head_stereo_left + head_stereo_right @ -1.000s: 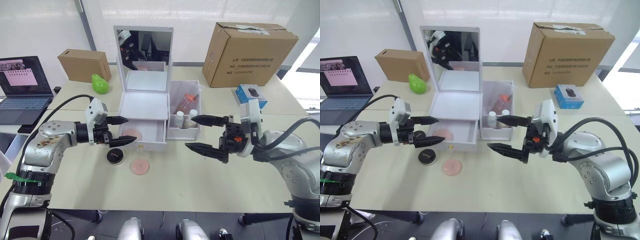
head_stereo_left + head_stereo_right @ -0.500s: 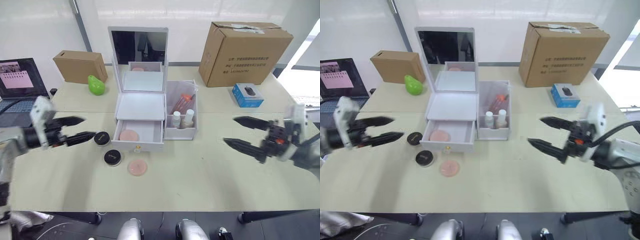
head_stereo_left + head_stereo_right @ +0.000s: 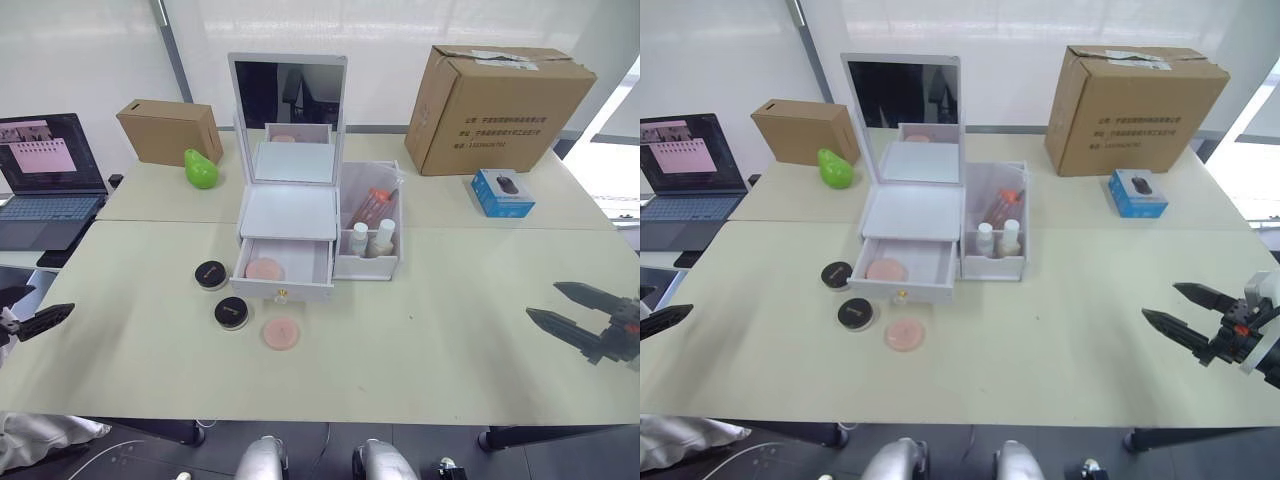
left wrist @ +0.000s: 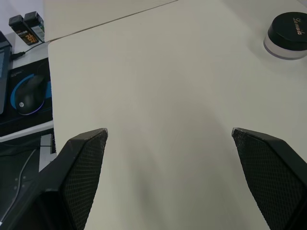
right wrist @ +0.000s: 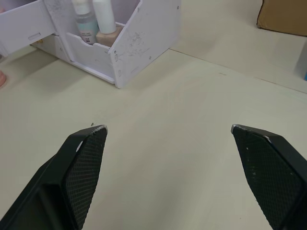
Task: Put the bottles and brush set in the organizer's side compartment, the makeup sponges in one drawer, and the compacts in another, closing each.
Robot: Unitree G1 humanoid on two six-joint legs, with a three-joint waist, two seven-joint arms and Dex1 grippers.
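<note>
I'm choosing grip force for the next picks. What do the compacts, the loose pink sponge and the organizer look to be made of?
The compacts: likely hard plastic, black lids with a slight sheen. The loose pink sponge: soft foam or velour by its matte, flat look, though uncertain. The organizer: smooth white plastic, thin flat walls, with a glassy reflecting mirror lid.

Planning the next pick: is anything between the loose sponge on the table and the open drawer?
Nothing visible. The sponge lies on the bare table just in front of the open drawer, which holds the other sponge with room beside it. Both compacts sit off to the left.
</note>
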